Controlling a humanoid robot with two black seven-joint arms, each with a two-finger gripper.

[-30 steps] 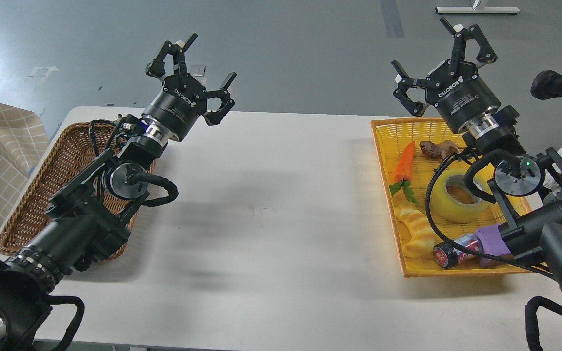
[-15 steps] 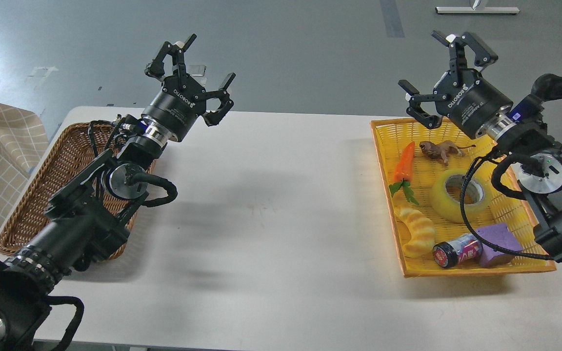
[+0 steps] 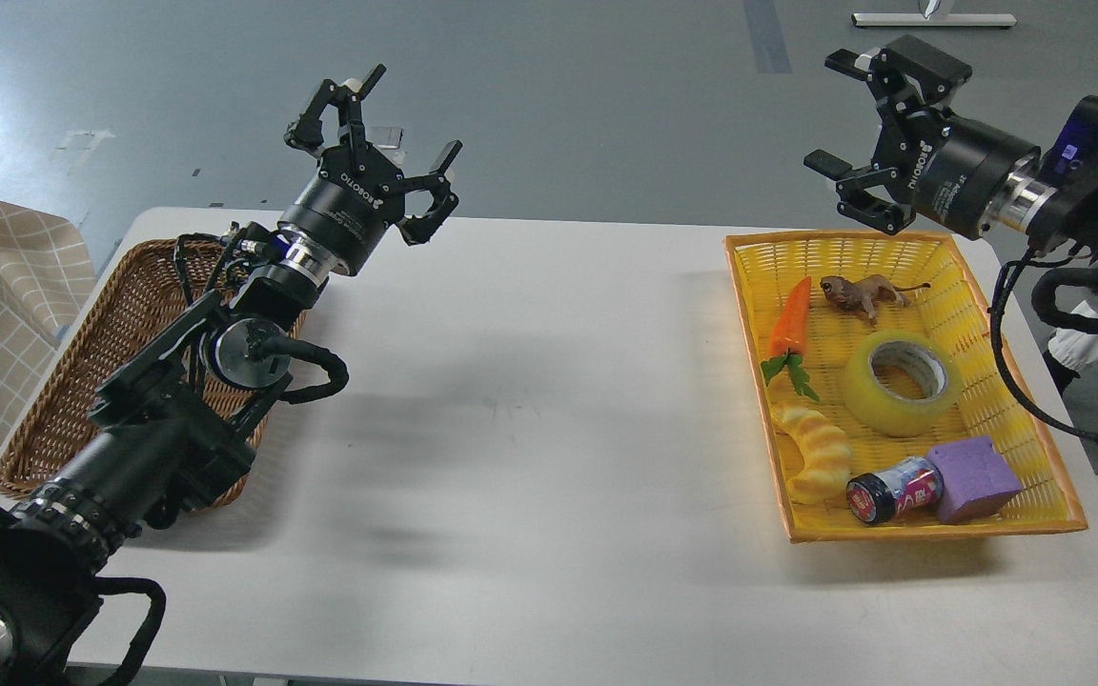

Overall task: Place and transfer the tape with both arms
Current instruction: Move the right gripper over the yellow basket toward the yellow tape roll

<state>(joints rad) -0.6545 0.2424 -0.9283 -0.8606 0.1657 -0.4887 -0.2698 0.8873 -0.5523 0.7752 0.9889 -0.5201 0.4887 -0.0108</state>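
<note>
Head view shows the tape lying flat, hole up, in the yellow basket at right. The right gripper, fingers spread and empty, hangs above it, nearer than the spread, empty left gripper.

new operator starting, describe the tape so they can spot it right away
Look in the yellow basket on the table's right side. The tape lies flat mid-basket, between the toy lion and purple block: the only translucent yellow ring with a pale core.
</note>
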